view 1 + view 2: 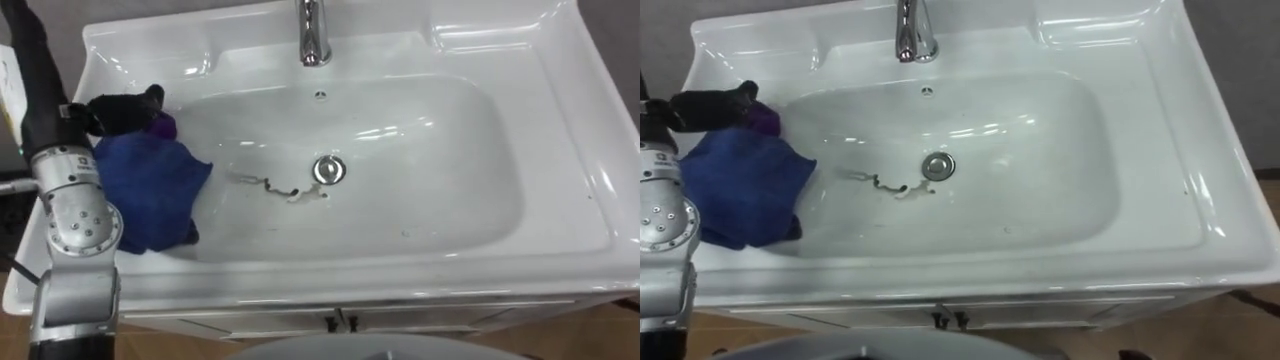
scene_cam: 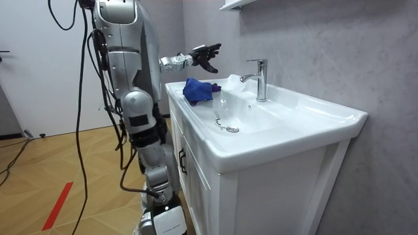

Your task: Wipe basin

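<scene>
A white basin lies below me, with a chrome drain in the middle of its bowl. A thin dark smear runs across the bowl just left of the drain. A crumpled blue cloth rests on the basin's left slope and rim, a purple bit showing at its top. My left hand hovers over the cloth's far edge, fingers relaxed and open. In the room view the left hand is raised clear above the cloth, holding nothing.
A chrome faucet stands at the back middle of the basin. The basin sits on a white cabinet against a grey wall. I stand near the middle of the basin's front on a wooden floor.
</scene>
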Available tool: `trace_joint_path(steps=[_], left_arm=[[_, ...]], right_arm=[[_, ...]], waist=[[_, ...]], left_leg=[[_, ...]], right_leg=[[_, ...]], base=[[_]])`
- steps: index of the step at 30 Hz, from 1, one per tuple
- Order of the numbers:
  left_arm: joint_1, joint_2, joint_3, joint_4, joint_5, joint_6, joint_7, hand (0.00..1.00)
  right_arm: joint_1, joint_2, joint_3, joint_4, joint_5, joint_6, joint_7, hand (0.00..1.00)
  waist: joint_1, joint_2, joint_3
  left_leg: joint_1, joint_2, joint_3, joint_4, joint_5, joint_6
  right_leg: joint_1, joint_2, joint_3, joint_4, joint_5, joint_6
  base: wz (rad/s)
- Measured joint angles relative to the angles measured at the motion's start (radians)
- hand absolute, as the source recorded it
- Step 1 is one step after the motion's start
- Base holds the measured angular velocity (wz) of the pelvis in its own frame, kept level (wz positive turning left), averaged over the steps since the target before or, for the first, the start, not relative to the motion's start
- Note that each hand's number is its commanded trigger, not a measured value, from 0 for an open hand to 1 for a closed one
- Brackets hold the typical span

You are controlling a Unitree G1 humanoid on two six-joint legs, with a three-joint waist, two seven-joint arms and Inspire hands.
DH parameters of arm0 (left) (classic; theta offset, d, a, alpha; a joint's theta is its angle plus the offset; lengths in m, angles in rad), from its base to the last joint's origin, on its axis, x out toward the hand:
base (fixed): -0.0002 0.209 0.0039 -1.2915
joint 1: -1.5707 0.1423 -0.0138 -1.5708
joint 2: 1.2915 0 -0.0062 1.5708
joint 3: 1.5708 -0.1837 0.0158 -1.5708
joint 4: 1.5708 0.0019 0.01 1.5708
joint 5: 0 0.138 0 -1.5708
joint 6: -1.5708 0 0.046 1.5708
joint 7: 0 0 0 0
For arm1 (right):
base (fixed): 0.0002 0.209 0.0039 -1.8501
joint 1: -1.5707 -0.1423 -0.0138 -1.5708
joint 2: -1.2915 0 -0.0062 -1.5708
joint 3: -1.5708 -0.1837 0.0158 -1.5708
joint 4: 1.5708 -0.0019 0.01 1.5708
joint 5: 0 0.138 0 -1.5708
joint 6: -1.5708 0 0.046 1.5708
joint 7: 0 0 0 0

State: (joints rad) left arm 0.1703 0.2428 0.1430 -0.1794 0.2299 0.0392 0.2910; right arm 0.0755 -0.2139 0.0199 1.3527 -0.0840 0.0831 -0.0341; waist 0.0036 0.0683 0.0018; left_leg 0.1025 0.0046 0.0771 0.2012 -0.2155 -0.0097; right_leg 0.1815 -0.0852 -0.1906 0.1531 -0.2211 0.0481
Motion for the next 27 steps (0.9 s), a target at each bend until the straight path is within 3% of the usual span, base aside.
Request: trace_joint_path(steps=[6,11,15,20,27], left_arm=[[0.007,0.0,-0.008,0.003,0.0,0.0,-0.012,0.0],[0.036,0.0,-0.014,0.034,0.004,0.003,-0.019,0.0],[0.08,-0.003,-0.057,0.074,0.061,0.027,-0.021,0.0],[0.097,-0.017,-0.088,0.155,0.099,0.031,-0.028,0.0],[0.098,-0.021,-0.088,0.24,0.128,0.029,-0.017,0.0]], right_arm=[[0.004,-0.001,0.005,0.01,0.0,0.005,0.001,0.0],[0.004,-0.004,0.004,0.01,0.0,0.005,0.005,0.0],[0.006,-0.004,0.016,0.0,-0.003,0.006,0.006,0.0],[0.005,-0.005,0.038,-0.005,-0.003,0.003,0.004,0.0],[0.007,-0.005,0.042,-0.012,-0.013,0.001,0.008,0.0]], waist=[[-0.001,-0.002,0.0106],[-0.002,0.001,0.0075],[0.002,-0.002,0.0059],[0.004,-0.011,-0.0083],[0.003,-0.012,-0.0069]], left_leg=[[0.012,0.0,0.004,-0.004,0.0,0.0],[0.013,0.001,0.004,-0.004,0.0,0.0],[0.011,0.001,0.007,-0.003,0.0,0.0],[0.013,0.002,0.006,-0.001,0.0,0.0],[0.017,0.002,0.008,-0.001,0.0,0.0]], right_leg=[[0.009,0.0,0.002,0.001,0.0,0.0],[0.01,0.0,0.002,0.003,0.0,0.0],[0.006,0.0,0.002,0.005,0.0,0.0],[0.009,0.0,0.002,0.005,0.0,0.0],[0.011,0.001,0.009,0.007,0.0,0.0]], base=[[-0.01],[0.0],[0.0],[0.0],[0.0]])
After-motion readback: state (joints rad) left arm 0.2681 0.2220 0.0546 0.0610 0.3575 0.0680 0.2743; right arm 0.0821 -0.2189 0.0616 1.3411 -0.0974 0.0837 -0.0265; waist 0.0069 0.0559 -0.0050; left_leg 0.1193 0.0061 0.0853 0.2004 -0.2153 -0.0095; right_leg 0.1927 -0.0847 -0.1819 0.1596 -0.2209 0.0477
